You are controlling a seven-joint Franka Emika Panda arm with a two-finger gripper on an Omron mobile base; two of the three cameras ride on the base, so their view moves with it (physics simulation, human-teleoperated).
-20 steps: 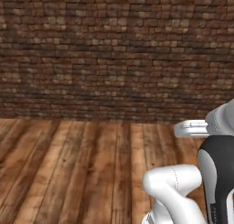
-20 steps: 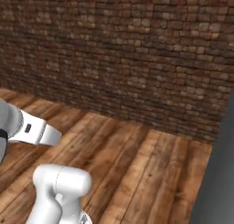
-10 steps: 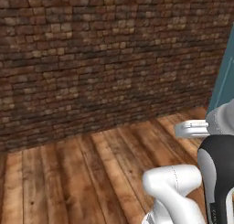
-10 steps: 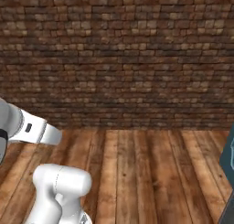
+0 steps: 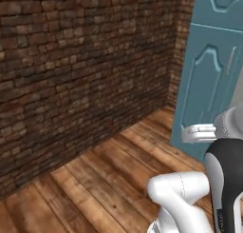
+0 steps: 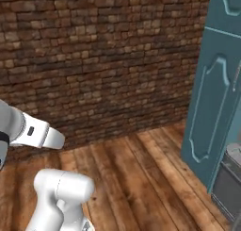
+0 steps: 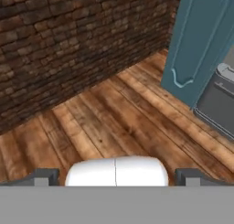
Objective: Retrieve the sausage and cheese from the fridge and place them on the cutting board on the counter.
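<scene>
Brown brick wall (image 5: 80, 65) fills the back of the room in both base views, its courses rough and dark, and it meets a floor of warm brown wooden planks (image 5: 109, 179) that run away from the robot toward the corner. At the right of that corner stands a tall teal cabinet front with raised panel moulding (image 5: 211, 80), its foot resting on the planks; the same teal panel shows at the right of the right base view (image 6: 212, 98) and at the upper right of the hand view (image 7: 201, 40). Just beside the teal panel, low at the right edge, sits a grey appliance body with a darker front face (image 6: 229, 180), seen again in the hand view (image 7: 218, 102); whether it is the fridge cannot be told from this much of it, and its door cannot be read as shut or ajar. It is well apart from the robot, with bare planks between.

The white arm rises in the foreground of both base views. The hand (image 7: 116, 177) points out over the floor toward the corner, its two small dark fingertips (image 7: 43, 176) spread wide at the bottom of the hand view, released and carrying nothing.
</scene>
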